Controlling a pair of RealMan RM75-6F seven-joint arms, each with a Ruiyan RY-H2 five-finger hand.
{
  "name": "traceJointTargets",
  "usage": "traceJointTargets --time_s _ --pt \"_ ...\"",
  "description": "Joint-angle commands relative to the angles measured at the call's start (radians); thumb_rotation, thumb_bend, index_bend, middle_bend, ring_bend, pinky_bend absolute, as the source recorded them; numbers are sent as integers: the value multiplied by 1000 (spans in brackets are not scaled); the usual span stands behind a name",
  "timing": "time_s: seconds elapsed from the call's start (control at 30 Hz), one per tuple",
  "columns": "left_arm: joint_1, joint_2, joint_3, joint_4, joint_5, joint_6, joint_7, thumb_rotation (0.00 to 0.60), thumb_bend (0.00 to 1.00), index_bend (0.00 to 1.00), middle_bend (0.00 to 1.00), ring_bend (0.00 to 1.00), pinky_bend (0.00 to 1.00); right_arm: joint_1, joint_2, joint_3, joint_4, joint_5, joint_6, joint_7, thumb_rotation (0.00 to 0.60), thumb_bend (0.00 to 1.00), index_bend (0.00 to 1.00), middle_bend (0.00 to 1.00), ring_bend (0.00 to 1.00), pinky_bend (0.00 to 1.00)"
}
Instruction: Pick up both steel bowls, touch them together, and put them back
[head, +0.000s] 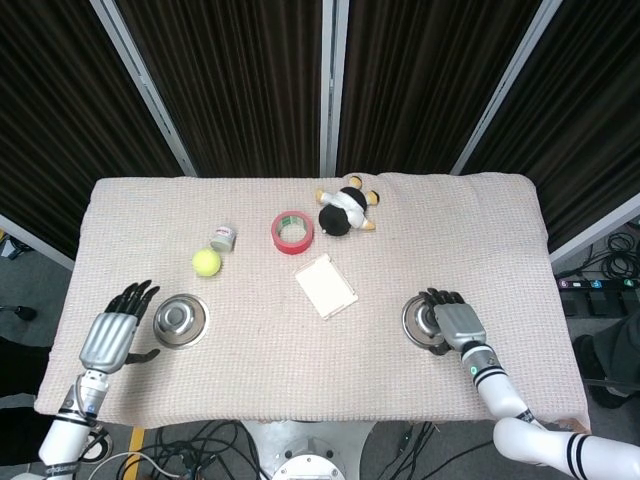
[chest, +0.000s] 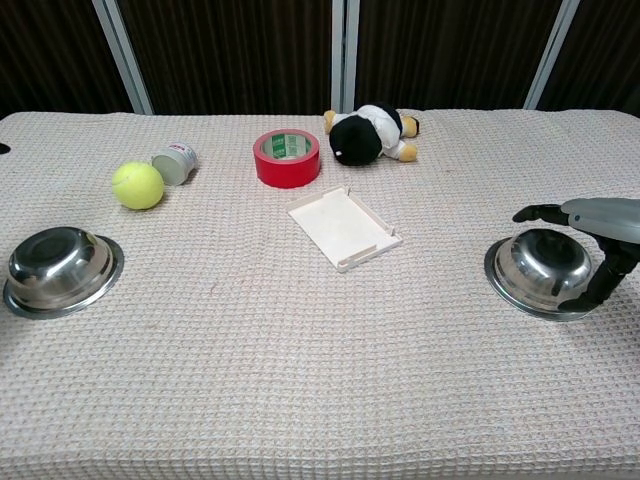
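Observation:
One steel bowl (head: 180, 320) (chest: 55, 265) sits upside down on the cloth at the front left. My left hand (head: 113, 338) lies just left of it, fingers spread, holding nothing; the chest view does not show this hand. The other steel bowl (head: 417, 322) (chest: 540, 268) rests on the cloth at the front right. My right hand (head: 457, 323) (chest: 603, 215) reaches over it from the right. Its fingers stretch above the bowl's far rim and the thumb touches the near right rim. The bowl is still on the table.
A yellow tennis ball (head: 206, 262) and a small white jar (head: 222, 237) lie behind the left bowl. A red tape roll (head: 292, 232), a plush toy (head: 343, 211) and a white tray (head: 325, 286) occupy the middle and back of the table.

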Motion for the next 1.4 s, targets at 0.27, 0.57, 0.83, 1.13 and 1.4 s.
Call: traceJointTargets --time_s 0.27,0.57,0.83,1.13,1.4 --pt "-9 -5 -7 15 -14 -16 -15 600 0 73 25 0 183 59 -2 -29 9 89 -12 -37 600 102 0 0 0 0" --pt "-15 -13 -5 35 -20 -30 -40 600 0 74 25 0 184 90 -22 -52 29 131 -11 -34 600 142 0 18 0 48" --pt "-17 -14 -2 38 -24 -37 -45 600 0 74 24 0 185 89 -41 -59 41 100 27 -10 600 179 254 218 147 231" --pt "-17 -11 0 33 -27 -39 -40 600 0 75 25 0 187 56 -63 -47 62 17 77 77 600 206 458 333 249 367" --pt "-17 -7 -2 22 -24 -27 -21 600 0 75 25 0 185 -44 9 32 -1 -199 144 416 600 213 483 344 252 372"
